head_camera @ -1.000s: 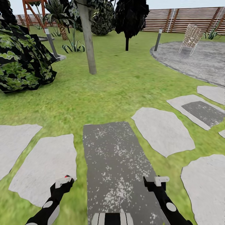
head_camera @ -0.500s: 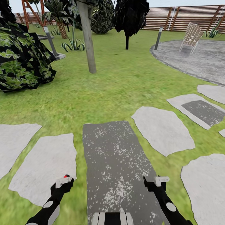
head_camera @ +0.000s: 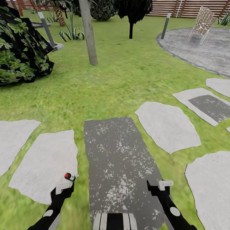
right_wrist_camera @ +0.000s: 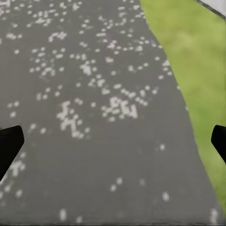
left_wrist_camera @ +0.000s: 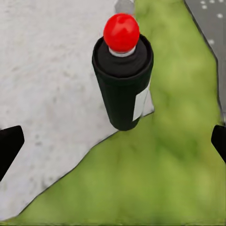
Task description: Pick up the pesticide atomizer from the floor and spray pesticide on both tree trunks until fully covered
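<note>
Black pesticide atomizer point(left_wrist_camera: 123, 84) with red ball top standing upright at pale paving stone's point(left_wrist_camera: 47, 94) edge beside grass point(left_wrist_camera: 155, 174), between wide-apart dark fingertips point(left_wrist_camera: 9, 146) of left pincer point(left_wrist_camera: 113, 146)

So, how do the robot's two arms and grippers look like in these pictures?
Both arms are black with round pale grey discs on the forearms. The left gripper and the right gripper are black, each carrying a small light grey block on top. In the wrist views, their fingertips look plain black.
</note>
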Robot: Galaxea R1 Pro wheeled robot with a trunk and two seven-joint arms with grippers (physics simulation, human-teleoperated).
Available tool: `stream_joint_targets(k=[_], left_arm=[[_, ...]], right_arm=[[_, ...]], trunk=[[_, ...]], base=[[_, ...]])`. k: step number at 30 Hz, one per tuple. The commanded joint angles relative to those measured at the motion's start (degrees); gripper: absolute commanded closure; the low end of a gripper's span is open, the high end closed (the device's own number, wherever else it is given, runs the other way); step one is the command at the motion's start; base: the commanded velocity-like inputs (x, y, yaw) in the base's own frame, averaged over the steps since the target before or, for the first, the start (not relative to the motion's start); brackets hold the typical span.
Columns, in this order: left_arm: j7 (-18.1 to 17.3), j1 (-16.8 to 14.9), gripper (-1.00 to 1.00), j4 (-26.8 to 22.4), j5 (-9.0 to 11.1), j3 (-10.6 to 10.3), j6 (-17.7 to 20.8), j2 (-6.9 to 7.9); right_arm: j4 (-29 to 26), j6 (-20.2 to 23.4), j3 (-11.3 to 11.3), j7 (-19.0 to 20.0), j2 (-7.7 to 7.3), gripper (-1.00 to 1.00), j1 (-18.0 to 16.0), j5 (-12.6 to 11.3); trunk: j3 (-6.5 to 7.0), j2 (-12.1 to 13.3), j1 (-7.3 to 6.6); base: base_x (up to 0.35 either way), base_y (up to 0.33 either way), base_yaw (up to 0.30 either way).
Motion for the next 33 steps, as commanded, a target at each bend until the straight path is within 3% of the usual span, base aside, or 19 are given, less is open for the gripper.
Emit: stream_joint_targets(k=[1, 12, 13, 16, 33], left_arm=[[0.04, -0.01, -1.00, 0.11, 0.37, -0.14, -0.30, 0.01], [0.01, 0.01, -1.00, 0.16, 0.37, -0.14, -0.44, 0.01], [0.02, 0.01, -1.00, 0.12, 0.37, -0.15, -0.49, 0.01], [-0.01, 0.01, -1.00, 0.10, 0.37, -0.14, -0.50, 0.01], [0.04, 0.06, -1.00, 0.09, 0.37, -0.05, -0.59, 0.02]], right_arm=[[0.02, -0.17, -0.01, 0.01, -0.01, -1.00, -0.02, 0.16], [-1.10, -0.33, -0.11, -0.06, -0.01, -1.00, -0.02, -0.13], [-8.22, -0.12, -0.08, -0.03, 0.12, -1.00, -0.02, -0.23], [-11.01, -0.01, -0.03, -0.09, 0.15, -1.00, 0.04, -0.09], [-11.97, 0.10, 0.08, -0.09, 0.26, -1.00, 0.07, 0.25]], trunk=[[-0.35, -0.03, 0.01], [-3.78, -0.17, 0.30], [-3.80, -0.17, 0.30], [-3.82, -0.17, 0.30], [-3.83, -0.17, 0.30]], base=[[0.000, 0.000, 0.000], [0.000, 0.000, 0.000], [0.000, 0.000, 0.000], [0.000, 0.000, 0.000], [0.073, 0.000, 0.000]])
